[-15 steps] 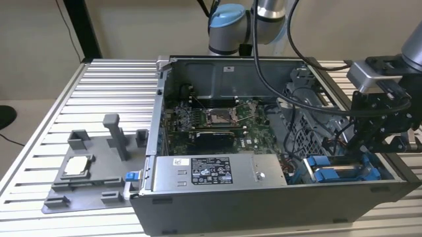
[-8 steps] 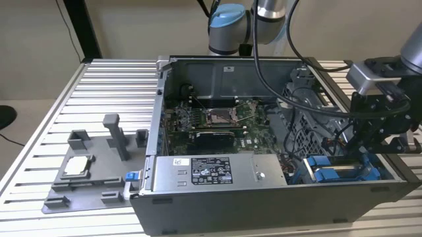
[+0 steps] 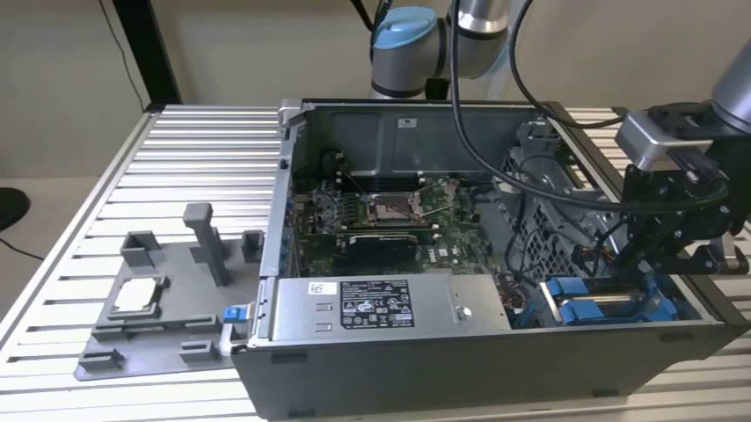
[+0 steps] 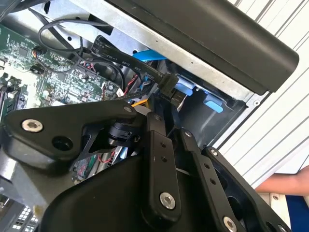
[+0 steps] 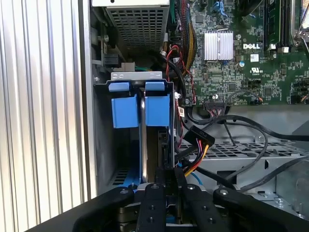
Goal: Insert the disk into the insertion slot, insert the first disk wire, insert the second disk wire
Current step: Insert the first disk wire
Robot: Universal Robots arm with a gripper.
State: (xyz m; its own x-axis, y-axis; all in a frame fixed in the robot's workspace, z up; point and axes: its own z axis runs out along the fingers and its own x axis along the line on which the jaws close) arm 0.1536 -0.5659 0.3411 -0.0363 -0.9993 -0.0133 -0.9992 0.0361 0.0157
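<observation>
Disk [image 5: 158,110] seated in bay [image 5: 137,76] — hand [image 5: 169,180] pinching black connector [image 4: 170,88].

A ribbed aluminium table [image 3: 176,167] stands before a beige wall [image 3: 246,44] and black post [image 3: 149,48].

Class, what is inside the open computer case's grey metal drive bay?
Two bright blue plastic carrier frames sit side by side; the black pincer covers their far ends.

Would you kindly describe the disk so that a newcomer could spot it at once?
Start at the open computer case on the slatted table. In its near corner at the exterior view's right, beside the grey labelled power-supply box, sits the disk. Its bright blue carrier sets it apart from the grey metal around it.
</observation>
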